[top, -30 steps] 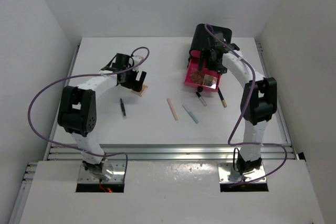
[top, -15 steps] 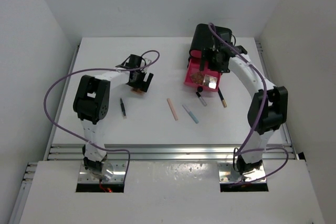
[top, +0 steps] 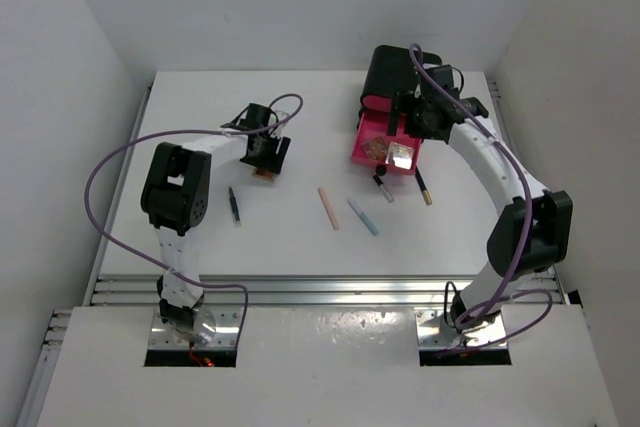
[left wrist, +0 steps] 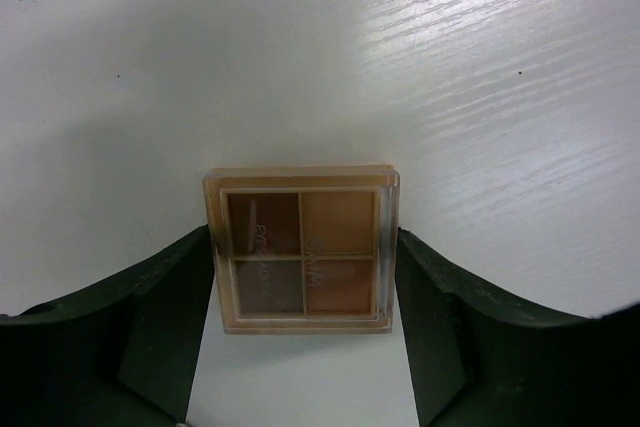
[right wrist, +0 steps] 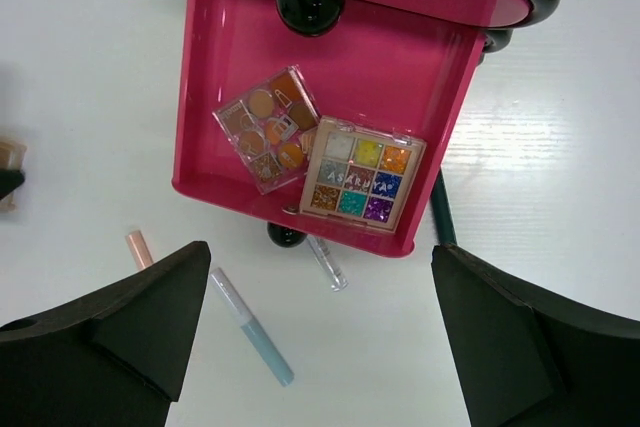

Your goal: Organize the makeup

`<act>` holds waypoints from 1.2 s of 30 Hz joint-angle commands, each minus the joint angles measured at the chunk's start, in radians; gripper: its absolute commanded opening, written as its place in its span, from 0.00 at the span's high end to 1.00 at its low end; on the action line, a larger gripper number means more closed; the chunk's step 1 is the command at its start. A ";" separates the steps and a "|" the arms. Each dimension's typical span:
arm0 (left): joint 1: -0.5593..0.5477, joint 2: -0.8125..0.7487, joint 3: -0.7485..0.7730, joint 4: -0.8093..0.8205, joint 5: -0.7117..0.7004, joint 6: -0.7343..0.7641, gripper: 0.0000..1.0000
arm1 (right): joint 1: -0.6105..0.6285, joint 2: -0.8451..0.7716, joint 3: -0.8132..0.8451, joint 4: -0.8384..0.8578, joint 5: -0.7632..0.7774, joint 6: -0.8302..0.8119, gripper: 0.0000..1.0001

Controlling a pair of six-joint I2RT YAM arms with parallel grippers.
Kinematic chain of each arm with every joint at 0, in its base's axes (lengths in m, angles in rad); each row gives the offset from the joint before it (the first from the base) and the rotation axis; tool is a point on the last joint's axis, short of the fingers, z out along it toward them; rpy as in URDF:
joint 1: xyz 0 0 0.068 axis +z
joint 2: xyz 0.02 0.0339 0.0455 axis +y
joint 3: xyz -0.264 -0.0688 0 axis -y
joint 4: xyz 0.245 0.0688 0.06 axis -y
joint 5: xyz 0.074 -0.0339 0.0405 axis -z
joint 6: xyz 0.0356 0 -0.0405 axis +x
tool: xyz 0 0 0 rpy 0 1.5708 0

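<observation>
Fingers of L gripper flanked small square clear-plastic brown eyeshadow palette at its 3 & 9 o'clock edges, an apt hold as it's prob. light, stiff, slick, clamp unclear; R gripper spread, empty.

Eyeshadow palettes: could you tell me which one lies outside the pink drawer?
The brown four-pan palette between the fingers of the left gripper; both others lie inside the drawer.

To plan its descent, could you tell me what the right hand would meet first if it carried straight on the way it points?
Most likely the open pink plastic drawer, near its front rim, where the square multicoloured glitter eyeshadow palette lies; depth is hard to judge.
</observation>
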 commanded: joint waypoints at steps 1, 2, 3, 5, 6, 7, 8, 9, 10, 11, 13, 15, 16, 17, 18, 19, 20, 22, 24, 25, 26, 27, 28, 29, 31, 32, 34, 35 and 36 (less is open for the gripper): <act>0.003 0.016 -0.024 -0.094 0.093 -0.029 0.60 | -0.001 -0.087 -0.033 0.053 0.030 -0.015 0.07; 0.003 0.016 -0.008 -0.094 0.094 -0.017 0.65 | -0.005 -0.093 -0.038 0.062 0.038 -0.020 0.06; 0.003 0.007 0.010 -0.111 0.094 -0.001 0.69 | -0.007 -0.099 -0.044 0.064 0.044 -0.020 0.06; -0.013 -0.002 0.059 -0.142 0.094 0.062 0.72 | -0.020 -0.121 -0.061 0.067 0.047 -0.023 0.06; -0.031 -0.002 0.113 -0.142 0.094 0.089 0.72 | -0.019 -0.127 -0.075 0.065 0.046 -0.020 0.06; -0.042 -0.028 0.143 -0.155 0.106 0.120 0.72 | -0.025 -0.145 -0.079 0.065 0.043 -0.020 0.06; -0.065 -0.037 0.179 -0.168 0.129 0.187 0.72 | -0.036 -0.148 -0.086 0.065 0.044 -0.017 0.06; -0.079 -0.037 0.252 -0.168 0.138 0.218 0.72 | -0.040 -0.162 -0.102 0.067 0.043 -0.015 0.06; -0.094 -0.051 0.292 -0.178 0.138 0.249 0.72 | -0.045 -0.168 -0.112 0.067 0.032 -0.017 0.06; -0.111 -0.051 0.331 -0.179 0.138 0.276 0.72 | -0.062 -0.182 -0.121 0.067 0.029 -0.002 0.05; -0.168 -0.051 0.438 -0.179 0.138 0.354 0.72 | -0.088 -0.202 -0.162 0.083 0.000 0.011 0.05; -0.232 -0.040 0.495 -0.179 0.156 0.435 0.72 | -0.106 -0.231 -0.194 0.110 -0.026 0.014 0.05; -0.253 -0.019 0.535 -0.179 0.175 0.512 0.72 | -0.122 -0.240 -0.222 0.117 -0.036 0.012 0.05; -0.272 -0.019 0.549 -0.179 0.196 0.513 0.72 | -0.122 -0.240 -0.228 0.117 -0.043 0.012 0.05; -0.290 0.008 0.559 -0.179 0.215 0.599 0.71 | -0.138 -0.246 -0.236 0.113 -0.057 0.005 0.05; -0.321 0.025 0.582 -0.179 0.248 0.640 0.69 | -0.142 -0.249 -0.251 0.113 -0.069 0.000 0.05; -0.332 0.045 0.598 -0.179 0.270 0.677 0.69 | -0.145 -0.254 -0.257 0.108 -0.074 -0.003 0.05; -0.352 0.110 0.654 -0.179 0.349 0.734 0.66 | -0.146 -0.263 -0.274 0.104 -0.076 -0.026 0.05; -0.361 0.150 0.697 -0.179 0.406 0.764 0.65 | -0.160 -0.266 -0.283 0.093 -0.076 -0.038 0.05; -0.361 0.164 0.708 -0.179 0.455 0.786 0.65 | -0.160 -0.275 -0.286 0.093 -0.077 -0.038 0.05; -0.372 0.188 0.717 -0.179 0.469 0.807 0.63 | -0.168 -0.277 -0.294 0.091 -0.083 -0.043 0.05; -0.381 0.200 0.731 -0.168 0.469 0.848 0.63 | -0.172 -0.286 -0.300 0.094 -0.091 -0.052 0.05; -0.381 0.214 0.731 -0.157 0.469 0.867 0.62 | -0.177 -0.286 -0.300 0.093 -0.091 -0.058 0.05; -0.381 0.239 0.746 -0.146 0.460 0.887 0.62 | -0.183 -0.286 -0.302 0.090 -0.094 -0.061 0.05; -0.381 0.259 0.757 -0.137 0.460 0.957 0.62 | -0.195 -0.285 -0.300 0.087 -0.097 -0.070 0.05; -0.381 0.268 0.757 -0.137 0.460 0.980 0.60 | -0.198 -0.286 -0.302 0.085 -0.100 -0.070 0.05; -0.390 0.292 0.766 -0.126 0.460 1.019 0.59 | -0.212 -0.282 -0.300 0.085 -0.099 -0.077 0.05; -0.390 0.293 0.767 -0.114 0.460 1.040 0.55 | -0.218 -0.282 -0.299 0.082 -0.121 -0.083 0.05; -0.399 0.309 0.779 -0.099 0.460 1.040 0.51 | -0.218 -0.276 -0.297 0.082 -0.128 -0.087 0.05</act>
